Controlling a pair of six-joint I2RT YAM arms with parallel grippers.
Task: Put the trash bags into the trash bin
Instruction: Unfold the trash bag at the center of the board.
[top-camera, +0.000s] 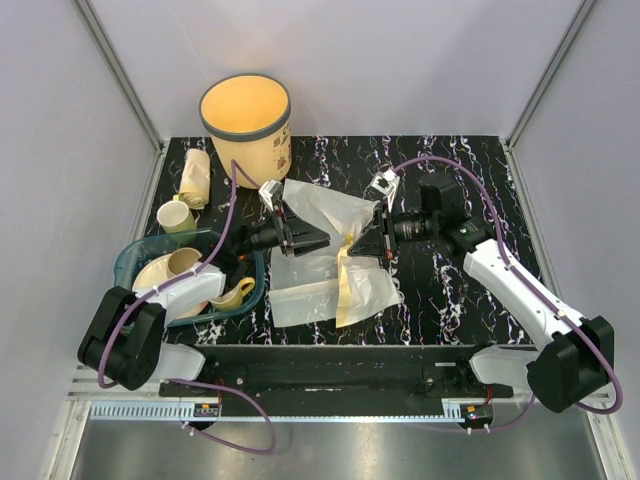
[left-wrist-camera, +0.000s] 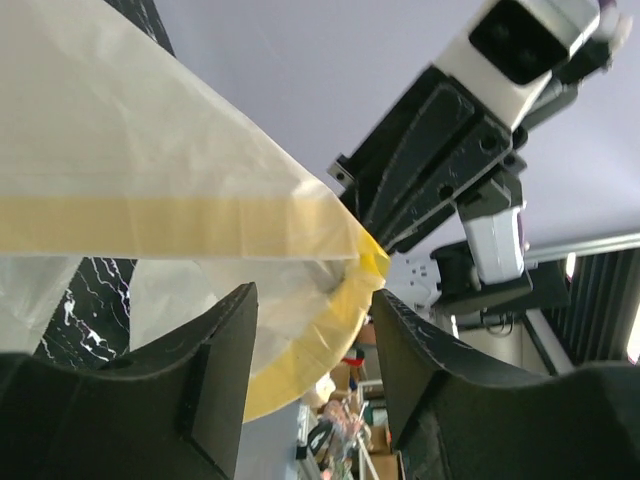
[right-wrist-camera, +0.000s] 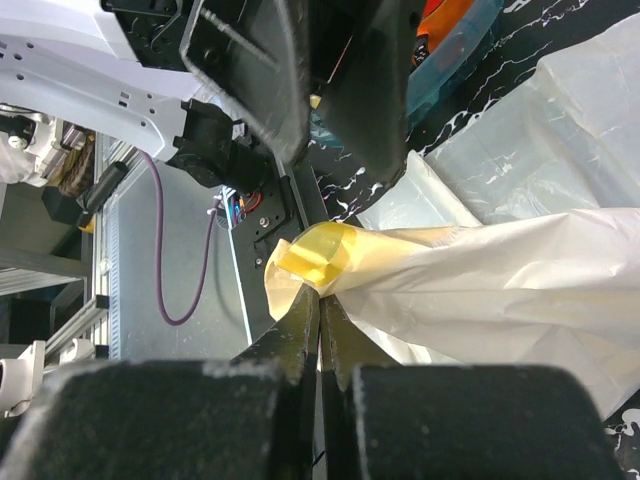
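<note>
The trash bags (top-camera: 312, 298) lie as a crinkly, whitish sheet with a yellow band across the middle of the black marbled table. The cream-yellow trash bin (top-camera: 246, 118) stands upright at the back left, with nothing visible inside. My right gripper (top-camera: 361, 243) is shut on the bag's yellow-banded edge (right-wrist-camera: 335, 255) and holds it bunched above the table. Facing it from the left, my left gripper (top-camera: 321, 240) is open. Its fingers (left-wrist-camera: 215, 350) stand apart on either side of the yellow band (left-wrist-camera: 300, 350) without pinching it. The film (left-wrist-camera: 150, 140) stretches away above them.
A teal dish tray (top-camera: 133, 256) with cream cups stands at the near left beside my left arm. A pale yellow roll (top-camera: 195, 177) and a cup (top-camera: 175, 214) lie between the tray and the bin. White enclosure walls ring the table.
</note>
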